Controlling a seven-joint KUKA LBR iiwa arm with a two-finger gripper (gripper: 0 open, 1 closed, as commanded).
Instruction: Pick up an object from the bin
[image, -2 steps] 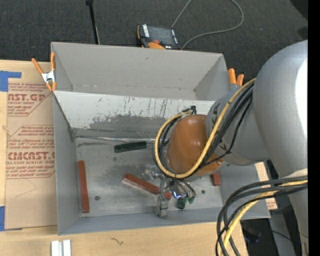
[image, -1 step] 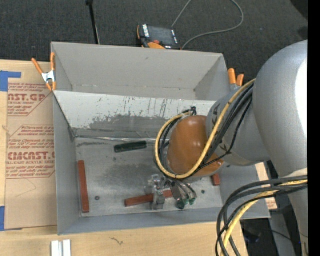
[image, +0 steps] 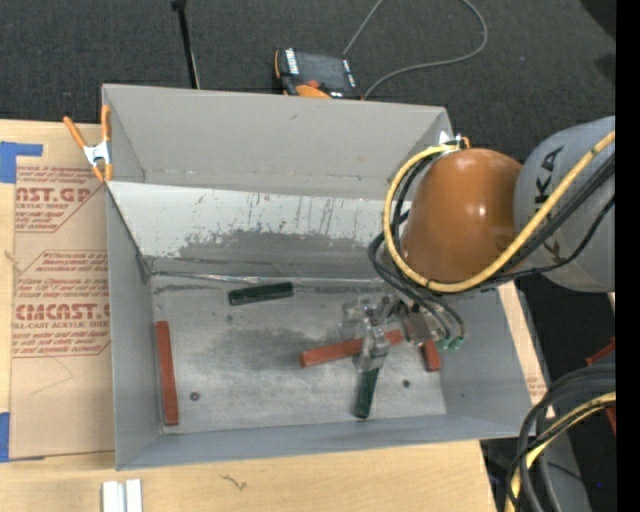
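**Red-orange flat bar (image: 333, 352), right of bin centre**

Slim, straight-edged strip, lying flat on the scuffed floor of the grey metal bin (image: 250, 150). The gripper (image: 375, 338) is over its right end, seemingly touching it; whether it is spread or closed cannot be told. A dark green round stick (image: 364, 395) slants just below. A short red block (image: 431, 356) lies nearby on the right. A second green stick (image: 260, 293) and a long red bar (image: 165, 372) lie well apart, leftward.

Likely lab: robot arm (image: 575, 205), metal bin (image: 280, 140)
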